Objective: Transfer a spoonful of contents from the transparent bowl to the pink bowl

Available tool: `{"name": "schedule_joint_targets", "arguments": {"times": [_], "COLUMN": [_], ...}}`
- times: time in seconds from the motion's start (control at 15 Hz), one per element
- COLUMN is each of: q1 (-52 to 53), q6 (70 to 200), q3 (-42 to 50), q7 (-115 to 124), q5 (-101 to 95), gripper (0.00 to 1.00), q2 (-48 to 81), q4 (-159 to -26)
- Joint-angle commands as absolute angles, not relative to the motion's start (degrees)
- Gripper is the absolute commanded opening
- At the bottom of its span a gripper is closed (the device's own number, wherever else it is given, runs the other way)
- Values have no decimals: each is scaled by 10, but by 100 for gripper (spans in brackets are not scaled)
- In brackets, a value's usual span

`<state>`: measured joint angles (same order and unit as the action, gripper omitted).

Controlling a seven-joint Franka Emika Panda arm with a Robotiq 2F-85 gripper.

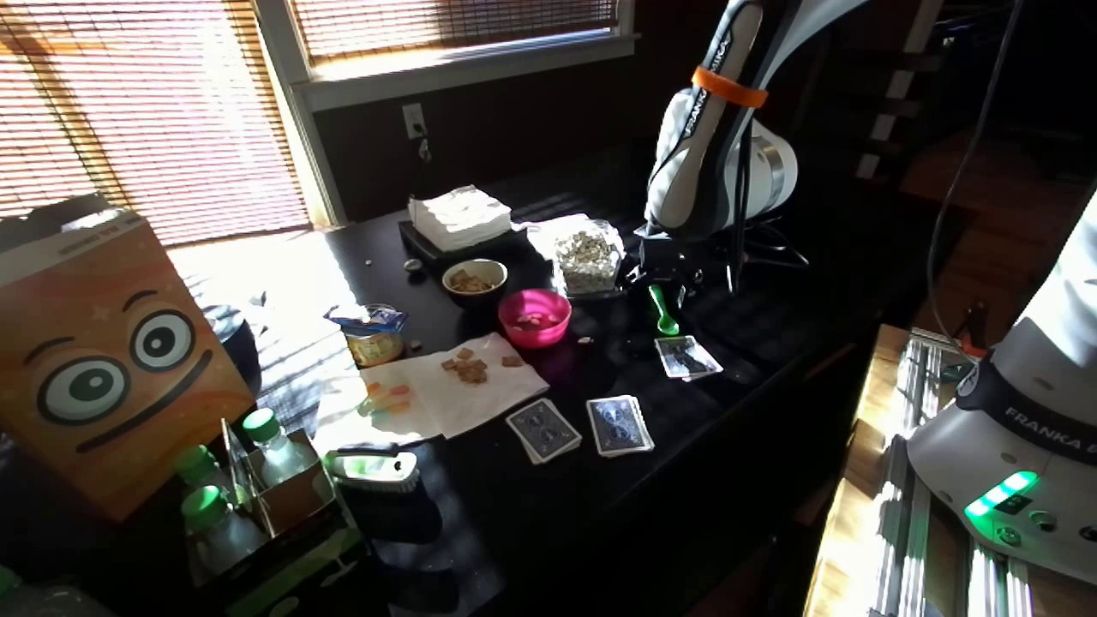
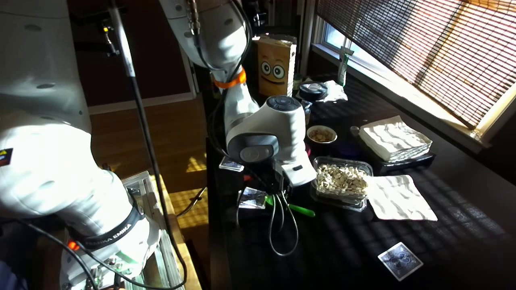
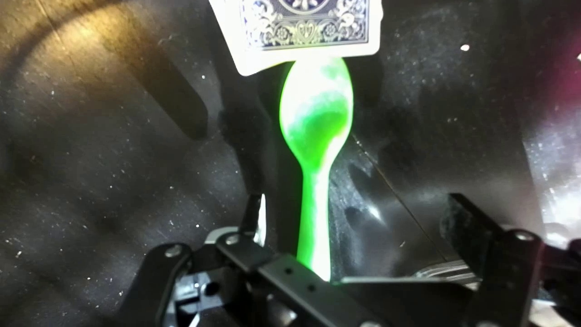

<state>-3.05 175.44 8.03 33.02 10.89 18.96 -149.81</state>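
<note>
My hand (image 3: pixel 355 209) gapes, holding nothing; in the wrist view the green spoon (image 3: pixel 316 164) lies handle near, scoop far, left of the gap's middle.

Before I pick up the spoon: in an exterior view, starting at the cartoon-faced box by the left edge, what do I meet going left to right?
Left to right: cartoon-faced box → blue-topped cup → dark bowl → pink bowl → transparent bowl → green spoon.
</note>
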Motion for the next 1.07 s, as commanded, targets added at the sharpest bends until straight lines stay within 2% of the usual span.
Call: {"name": "schedule_joint_targets", "arguments": {"times": [0.0,0.27,0.33,0.4,1.0], "q1": [-36,-40,-43,-47,-52], "q6": [1749,1748,1748,1748,1747], "q3": [78,80,77,72,74], "q7": [297,284,280,275,258], "q5": [140,151,154,158,163], "gripper": [100,100,94,74,10], "q2": [214,224,224,222,215], "q4": [-1473,-1465,-1465,-1464,-1467]}}
